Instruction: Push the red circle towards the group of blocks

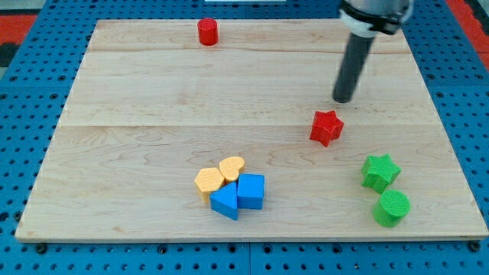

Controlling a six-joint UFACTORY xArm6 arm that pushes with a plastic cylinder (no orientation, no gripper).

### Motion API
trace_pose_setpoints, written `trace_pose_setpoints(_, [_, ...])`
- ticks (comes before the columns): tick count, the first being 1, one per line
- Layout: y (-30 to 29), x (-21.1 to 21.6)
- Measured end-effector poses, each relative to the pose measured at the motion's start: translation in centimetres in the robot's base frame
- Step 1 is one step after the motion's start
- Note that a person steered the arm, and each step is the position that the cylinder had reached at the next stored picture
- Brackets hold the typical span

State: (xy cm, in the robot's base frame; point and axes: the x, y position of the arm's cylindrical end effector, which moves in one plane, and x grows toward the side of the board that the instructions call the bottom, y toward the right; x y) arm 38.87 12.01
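The red circle (207, 32) stands near the view's top edge of the wooden board (137, 114), left of centre. A group of blocks sits near the view's bottom centre: a yellow hexagon (208, 181), a yellow heart (231, 167), a blue triangle (225, 202) and a blue cube (250, 191), all touching. My tip (343, 100) is at the view's right of centre, just above the red star (326, 127) and far to the right of the red circle.
A green star (380, 171) and a green circle (392, 207) sit at the view's bottom right. The board lies on a blue pegboard (23, 114) that surrounds it on all sides.
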Motion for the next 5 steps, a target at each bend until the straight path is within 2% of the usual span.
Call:
trace_pose_setpoints(1, [-4.2,3.6])
trace_pose_setpoints(2, [2.2,7.7])
trace_pose_setpoints(3, [3.8,7.9])
trace_pose_setpoints(4, [3.1,6.7])
trace_pose_setpoints(5, [-0.3,2.9])
